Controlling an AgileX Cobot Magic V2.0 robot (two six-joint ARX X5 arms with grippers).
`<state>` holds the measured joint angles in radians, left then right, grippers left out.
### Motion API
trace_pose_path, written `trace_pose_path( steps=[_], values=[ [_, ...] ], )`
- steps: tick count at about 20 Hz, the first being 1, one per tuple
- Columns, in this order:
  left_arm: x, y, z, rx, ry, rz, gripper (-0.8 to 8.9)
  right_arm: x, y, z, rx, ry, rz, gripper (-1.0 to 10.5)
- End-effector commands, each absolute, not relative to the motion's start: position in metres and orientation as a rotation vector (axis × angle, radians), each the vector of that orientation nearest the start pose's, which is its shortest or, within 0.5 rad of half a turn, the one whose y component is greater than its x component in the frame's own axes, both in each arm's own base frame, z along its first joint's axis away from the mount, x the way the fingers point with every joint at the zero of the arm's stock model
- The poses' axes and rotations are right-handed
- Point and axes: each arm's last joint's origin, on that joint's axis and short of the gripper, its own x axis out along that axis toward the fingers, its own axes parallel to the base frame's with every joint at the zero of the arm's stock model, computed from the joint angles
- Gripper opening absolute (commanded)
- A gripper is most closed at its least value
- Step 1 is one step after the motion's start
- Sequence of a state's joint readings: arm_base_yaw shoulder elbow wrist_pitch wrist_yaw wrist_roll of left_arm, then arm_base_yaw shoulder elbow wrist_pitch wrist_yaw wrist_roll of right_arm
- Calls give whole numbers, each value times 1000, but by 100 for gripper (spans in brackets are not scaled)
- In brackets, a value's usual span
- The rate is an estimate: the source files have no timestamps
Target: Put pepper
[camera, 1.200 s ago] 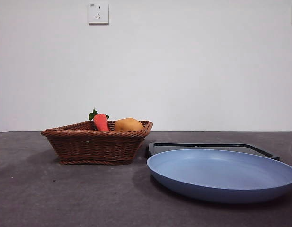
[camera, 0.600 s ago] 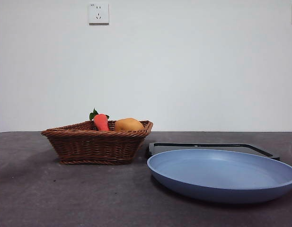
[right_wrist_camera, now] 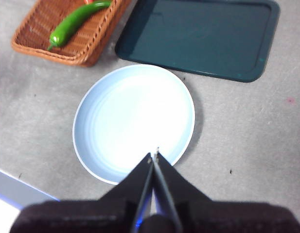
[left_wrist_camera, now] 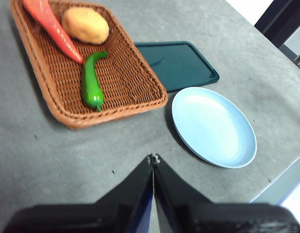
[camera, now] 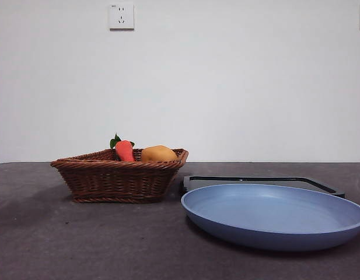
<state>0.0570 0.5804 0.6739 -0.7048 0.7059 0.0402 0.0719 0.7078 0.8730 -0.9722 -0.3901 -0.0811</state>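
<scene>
The pepper (left_wrist_camera: 92,81) lies flat on the floor of the wicker basket (left_wrist_camera: 140,104), its thick end toward the basket's near rim as the left wrist view shows it and its slim tip curling up toward the potato-like fruit (left_wrist_camera: 85,25); the carrot (left_wrist_camera: 52,27) lies just beside it along the basket's long edge, its point close to the pepper's tip. In the front view the pepper is hidden behind the basket wall, and only the carrot and the fruit show above the rim. Across the last second nothing in that view has shifted: basket, blue plate (camera: 273,230) and the dark tray (camera: 320,185) behind the plate sit exactly as they did, and no arm has entered. The judgement is that the task has not begun; the pepper is untouched and the plate is bare. The left gripper (left_wrist_camera: 153,158) hovers high over the bench short of the basket, its jaws pressed together on nothing. The right gripper (right_wrist_camera: 154,154) hangs above the plate's near edge, jaws likewise together and empty. The left one looks better placed to reach the pepper, and it would first have to part its jaws.
</scene>
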Motion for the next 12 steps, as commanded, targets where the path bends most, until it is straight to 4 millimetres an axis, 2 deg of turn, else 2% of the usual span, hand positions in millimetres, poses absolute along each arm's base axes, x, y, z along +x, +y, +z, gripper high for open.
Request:
trace_pose_path(
  steps=[1, 2, 4, 5, 9, 12],
  values=[
    [112, -12, 284, -162, 539, -649, 38, 118, 20, 310, 36, 771, 479, 16],
    [112, -12, 284, -163, 540, -649, 116, 118, 20, 310, 36, 773, 479, 46],
    [112, -12, 284, -163, 540, -648, 321, 120, 20, 309, 45, 781, 475, 212],
    [112, -12, 284, -171, 543, -647, 352, 121, 20, 309, 59, 792, 469, 300],
    [112, -12, 284, -177, 545, -645, 350, 131, 21, 303, 75, 843, 465, 324],
    [112, -12, 284, -179, 545, -648, 350, 150, 22, 294, 92, 915, 460, 324]
  ],
)
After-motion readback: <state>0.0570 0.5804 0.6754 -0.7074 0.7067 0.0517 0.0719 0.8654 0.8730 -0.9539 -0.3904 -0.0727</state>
